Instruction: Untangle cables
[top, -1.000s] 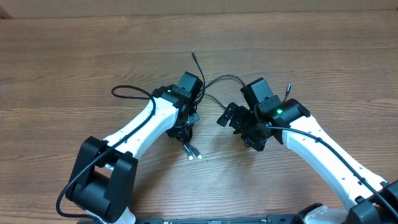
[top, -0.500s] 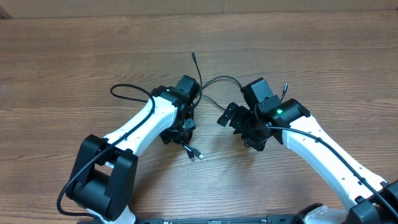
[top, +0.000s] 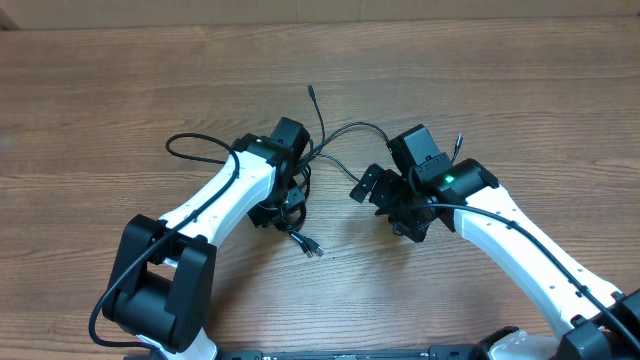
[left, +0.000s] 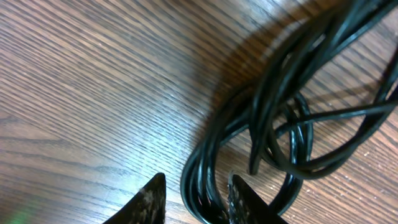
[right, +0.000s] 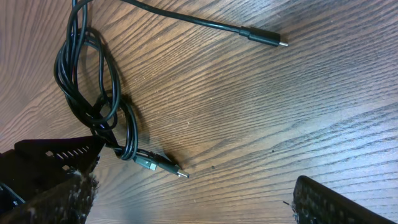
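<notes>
A tangle of black cables lies on the wooden table between the two arms. A free end points away at the top, and two plugs lie toward the front. My left gripper is down on the tangle. In the left wrist view the left gripper is open, with a bundle of cable strands against its right finger. My right gripper hovers wide open to the right of the tangle. The right wrist view shows the right gripper over bare wood, with the knotted cables and a USB plug close by.
A second plug on a straight run of cable lies at the top of the right wrist view. The table's far edge runs along the top of the overhead view.
My left arm has shifted left. The two plugs slid slightly. The right arm has stayed still.
</notes>
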